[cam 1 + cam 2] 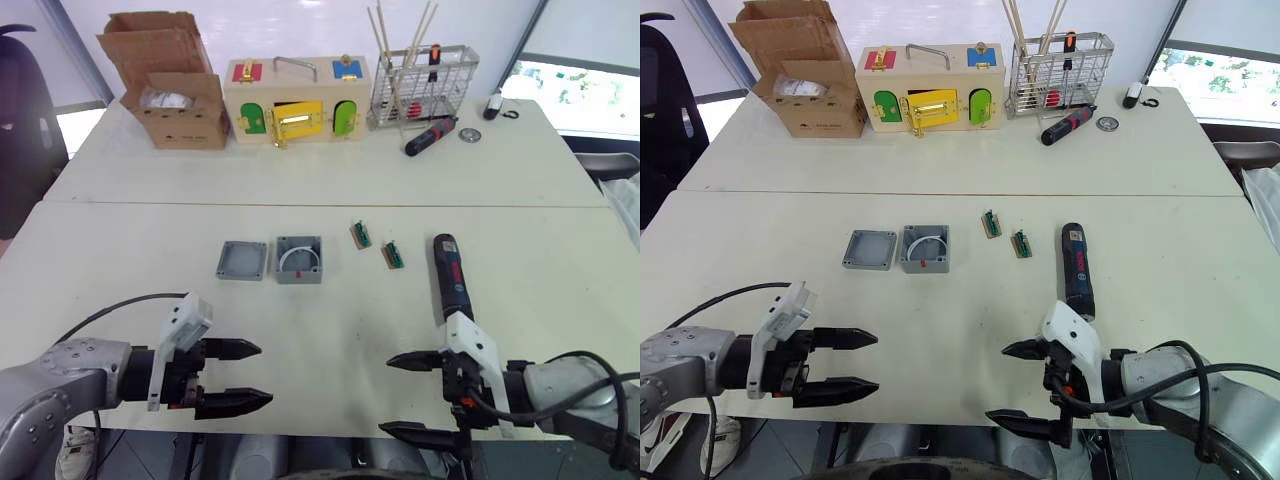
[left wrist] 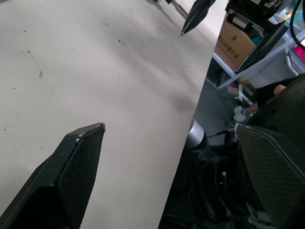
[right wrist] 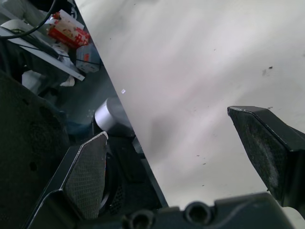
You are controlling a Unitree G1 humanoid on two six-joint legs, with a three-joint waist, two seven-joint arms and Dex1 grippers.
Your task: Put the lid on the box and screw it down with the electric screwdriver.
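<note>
- The small flat square grey plastic lid [image 1: 242, 260] lies on the near white table [image 1: 120, 250], just beside the box and to its left, apart from it, not yet on it.
- The small square grey plastic box [image 1: 299, 259] sits open side up, with a white curved piece inside and a small red mark on its near wall.
- The long black electric screwdriver with red markings [image 1: 451, 277] lies flat on the table to the right of the box, well apart from it; its near end is hidden behind the right arm's white bracket, so the bit cannot be made out.
- Two small green-and-tan parts [image 1: 361, 235] lie between the box and the electric screwdriver.
- The left gripper [image 1: 246, 375] hangs over the table's near edge, its two black fingers spread apart with nothing between them.
- The right gripper [image 1: 400, 395] also hangs at the near edge, just in front of the electric screwdriver, its fingers wide apart and empty.
- On the far table stand a brown cardboard carton [image 1: 170, 85], a wooden box with coloured doors [image 1: 297, 100] and a wire basket [image 1: 422, 85]; a short black-and-red hand screwdriver [image 1: 430, 136] lies just in front of the wire basket.
</note>
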